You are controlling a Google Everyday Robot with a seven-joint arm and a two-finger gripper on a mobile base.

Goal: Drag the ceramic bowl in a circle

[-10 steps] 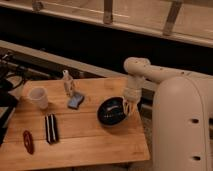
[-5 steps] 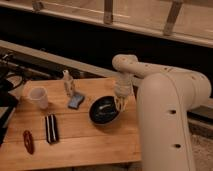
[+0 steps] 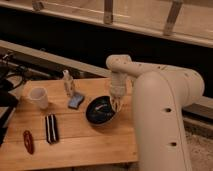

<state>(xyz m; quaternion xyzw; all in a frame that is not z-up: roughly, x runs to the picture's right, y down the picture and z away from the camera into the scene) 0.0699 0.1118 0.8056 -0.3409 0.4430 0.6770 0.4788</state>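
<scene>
One bent arm (image 3: 150, 82), gripper (image 3: 117, 104) at rim of ceramic bowl (image 3: 99, 112)

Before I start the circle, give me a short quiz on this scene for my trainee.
1. True or false: the gripper is down at the ceramic bowl, at its rim on the picture's right side.
2. Which thing lies nearest the bowl? A) the red item B) the blue pad C) the black striped item
3. What colour is the cup on the wooden table?

Key: 1 true; 2 B; 3 white.
</scene>
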